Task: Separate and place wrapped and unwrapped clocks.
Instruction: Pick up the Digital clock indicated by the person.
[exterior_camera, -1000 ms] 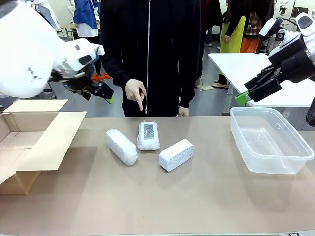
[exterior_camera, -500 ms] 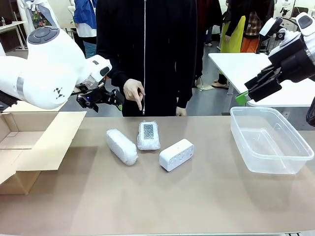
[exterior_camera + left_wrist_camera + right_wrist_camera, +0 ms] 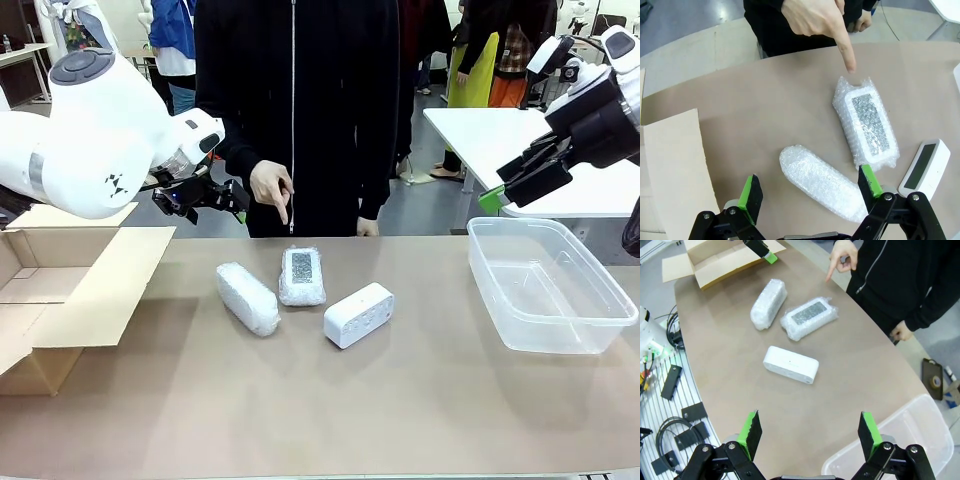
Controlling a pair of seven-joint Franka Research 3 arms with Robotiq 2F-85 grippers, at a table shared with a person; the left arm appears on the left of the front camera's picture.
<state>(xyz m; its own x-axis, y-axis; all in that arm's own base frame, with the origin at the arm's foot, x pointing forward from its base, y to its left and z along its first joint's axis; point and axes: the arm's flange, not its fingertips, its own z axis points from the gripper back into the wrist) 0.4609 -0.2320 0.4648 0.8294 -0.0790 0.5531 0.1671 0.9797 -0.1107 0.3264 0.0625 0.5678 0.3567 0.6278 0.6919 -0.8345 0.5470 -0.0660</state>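
Two wrapped clocks in bubble wrap lie mid-table: one (image 3: 248,297) (image 3: 820,182) (image 3: 769,303) at the left, the other (image 3: 302,276) (image 3: 867,125) (image 3: 808,317) face up beside it. The unwrapped clock (image 3: 358,314) (image 3: 925,167) (image 3: 791,364), smooth white, lies to their right. A person's hand (image 3: 274,187) (image 3: 825,20) points a finger down at the face-up wrapped clock. My left gripper (image 3: 228,200) (image 3: 810,186) hangs open in the air above the left wrapped clock, holding nothing. My right gripper (image 3: 505,190) (image 3: 810,429) is open and high at the right.
An open cardboard box (image 3: 60,290) (image 3: 715,257) stands at the table's left edge. A clear plastic bin (image 3: 550,285) (image 3: 905,440) sits at the right. The person stands at the far edge, and bare tabletop stretches in front of the clocks.
My left arm has swung right and its gripper now sits closer to the pointing hand. The right arm, the clocks and the hand have not moved.
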